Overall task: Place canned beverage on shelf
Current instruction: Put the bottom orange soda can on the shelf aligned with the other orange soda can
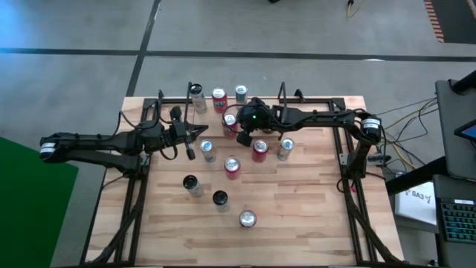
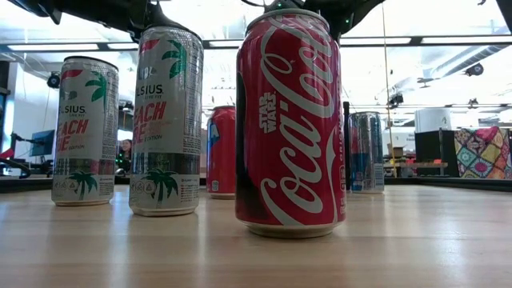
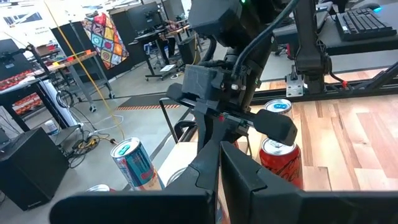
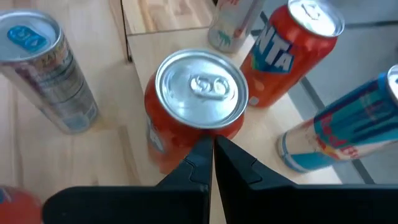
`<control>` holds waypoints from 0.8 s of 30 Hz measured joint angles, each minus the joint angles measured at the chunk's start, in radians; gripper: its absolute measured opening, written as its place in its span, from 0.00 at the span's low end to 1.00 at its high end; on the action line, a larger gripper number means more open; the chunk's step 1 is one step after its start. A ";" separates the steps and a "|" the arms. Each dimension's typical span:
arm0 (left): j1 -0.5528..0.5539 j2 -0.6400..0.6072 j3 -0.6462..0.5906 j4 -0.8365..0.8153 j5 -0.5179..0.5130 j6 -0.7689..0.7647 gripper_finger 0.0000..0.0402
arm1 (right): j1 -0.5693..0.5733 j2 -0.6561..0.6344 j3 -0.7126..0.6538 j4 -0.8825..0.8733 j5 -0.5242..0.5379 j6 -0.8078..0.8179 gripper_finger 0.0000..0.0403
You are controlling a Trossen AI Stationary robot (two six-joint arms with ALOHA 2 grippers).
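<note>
Nearest the low camera stands a red Coca-Cola can (image 2: 291,120), glossy and upright on the pale wooden table (image 2: 416,248), with two silver palm-printed cans (image 2: 166,120) just beside it and farther cans partly hidden behind.

Only the high view shows the shelf (image 1: 223,100): thin black rods along the table's far edge, with three cans standing in it, and an orange can (image 1: 230,121) just in front of it. Bare wood lies open on the near side of the Coca-Cola can.

Over the orange can (image 4: 196,102) hangs the right gripper (image 4: 211,149), its dark fingers pressed together, empty, tips at the can's rim; the wrist view shows the can's brushed aluminium lid and an orange Fanta can (image 4: 292,50) beyond.

Left of the orange can, the left gripper (image 1: 190,151) hovers with fingers clenched on nothing.
</note>
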 joint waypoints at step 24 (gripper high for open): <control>0.000 0.000 0.000 0.000 0.000 -0.026 0.00 | 0.027 -0.006 0.049 -0.159 -0.083 0.010 0.02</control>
